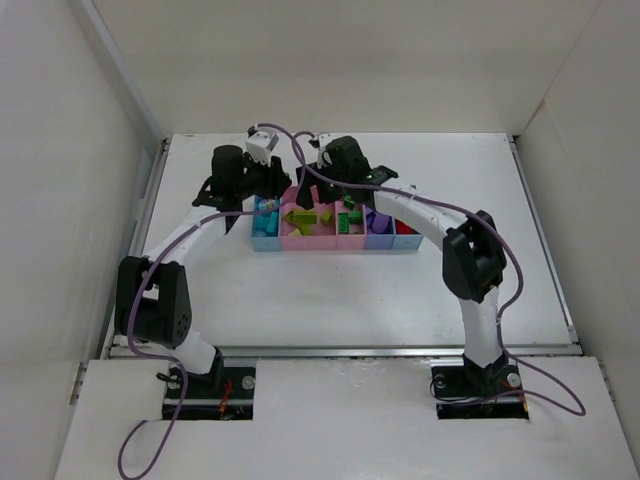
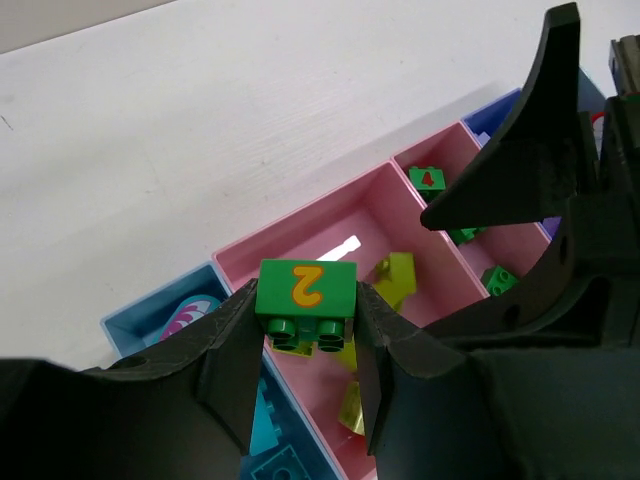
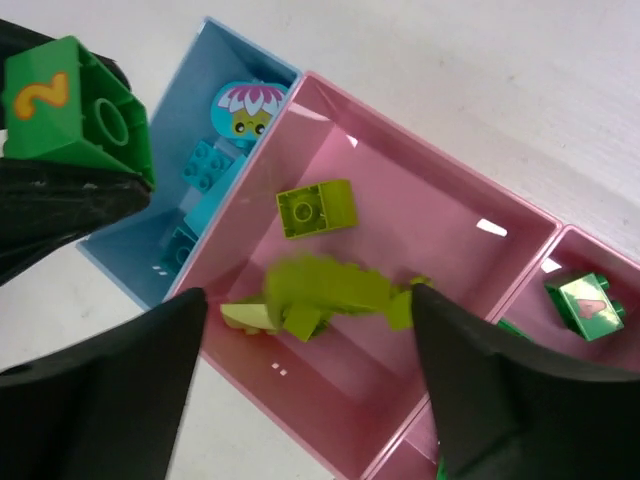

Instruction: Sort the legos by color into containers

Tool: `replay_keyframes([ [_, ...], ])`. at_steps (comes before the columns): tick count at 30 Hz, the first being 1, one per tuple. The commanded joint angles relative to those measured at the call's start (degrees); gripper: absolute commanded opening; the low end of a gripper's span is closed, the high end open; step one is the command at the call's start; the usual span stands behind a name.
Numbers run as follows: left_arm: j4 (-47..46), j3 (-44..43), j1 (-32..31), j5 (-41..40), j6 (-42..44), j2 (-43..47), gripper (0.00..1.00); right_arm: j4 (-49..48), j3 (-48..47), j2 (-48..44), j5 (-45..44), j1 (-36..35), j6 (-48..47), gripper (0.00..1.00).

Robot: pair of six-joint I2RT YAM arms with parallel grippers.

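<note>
Obs: White table, white walls on three sides. Item in hand: one green brick with a yellow "2" on its face and two round knobs along the lower edge.

Chk: Grip?

Obs: The left gripper pinches it at the fingertips, one finger on each short end. The long axis runs straight across the gap, finger to finger.

Chk: What lies under the jaws?

Obs: The shared wall of the light blue bin and the wide pink bin. I cannot tell which of the two the brick hangs over. The blue one holds cyan pieces and the pink one lime-yellow pieces, so neither suits green.

Chk: Where do greens go?

Obs: In the narrow pink bin, next along the containers. It lies beyond the wide pink bin, off the finger at right in the left wrist view. It holds green bricks, one marked "4".

Chk: Right arm?

Obs: The right gripper hangs over the wide pink bin with its jaws spread wide. A lime brick shows blurred below the gap, touching neither finger as far as I can tell. Judgement: the left arm delivers, but the right gripper stands between its jaws and the narrow pink bin. Sideways travel risks contact unless the right arm clears.
</note>
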State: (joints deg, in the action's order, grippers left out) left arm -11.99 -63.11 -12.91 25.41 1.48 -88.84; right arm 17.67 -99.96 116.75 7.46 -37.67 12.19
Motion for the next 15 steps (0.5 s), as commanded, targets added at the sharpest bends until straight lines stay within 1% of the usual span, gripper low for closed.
replay_keyframes([
  [1,0.5,-2.8,0.1,-0.3,1.2,-0.5,0.0,6.7,-6.7,0.5,4.1,0.5,-1.1,0.91],
  [2,0.5,-3.3,0.1,-0.3,1.2,-0.5,0.0,6.7,-6.7,-0.1,3.2,0.5,-1.8,0.99],
  [4,0.0,-3.3,-0.4,0.3,1.8,-1.1,0.0,6.7,-5.3,-2.4,0.3,2.1,-1.8,0.99],
  [6,-0.1,-3.9,-1.5,0.3,2.5,-2.1,0.0,6.7,-3.1,-7.7,-3.4,3.7,0.5,0.99],
  [7,-0.7,-4.6,-3.1,0.3,2.5,-3.1,0.0,6.7,0.5,-12.3,-7.0,6.0,2.6,0.99],
  [8,-0.7,-4.7,-3.1,0.3,3.4,-3.7,0.0,6.2,2.6,-14.8,-8.9,7.2,2.7,0.99],
  [9,-0.7,-6.1,-5.4,0.3,4.1,-4.5,0.0,6.1,4.8,-17.2,-10.8,8.5,4.7,0.99],
  [10,-1.3,-6.8,-6.9,0.3,5.2,-5.3,0.0,5.2,7.0,-19.6,-15.1,9.6,5.3,0.99],
  [11,-1.3,-7.5,-8.4,0.3,5.7,-6.3,0.0,4.7,11.0,-21.7,-17.2,11.5,5.3,0.99],
  [12,-1.3,-8.3,-9.8,0.9,5.7,-8.5,0.0,4.1,12.6,-25.3,-19.1,12.2,5.3,0.99],
  [13,-1.3,-10.0,-12.3,1.4,5.7,-9.7,0.0,4.1,13.9,-26.6,-20.8,12.9,5.3,0.99],
  [14,-1.3,-10.6,-13.4,1.4,5.2,-10.8,0.0,4.1,15.0,-27.8,-22.8,13.9,5.3,0.99],
  [15,-1.3,-10.6,-14.3,1.4,4.6,-12.9,0.0,4.9,16.6,-29.5,-22.8,14.5,5.3,0.99],
])
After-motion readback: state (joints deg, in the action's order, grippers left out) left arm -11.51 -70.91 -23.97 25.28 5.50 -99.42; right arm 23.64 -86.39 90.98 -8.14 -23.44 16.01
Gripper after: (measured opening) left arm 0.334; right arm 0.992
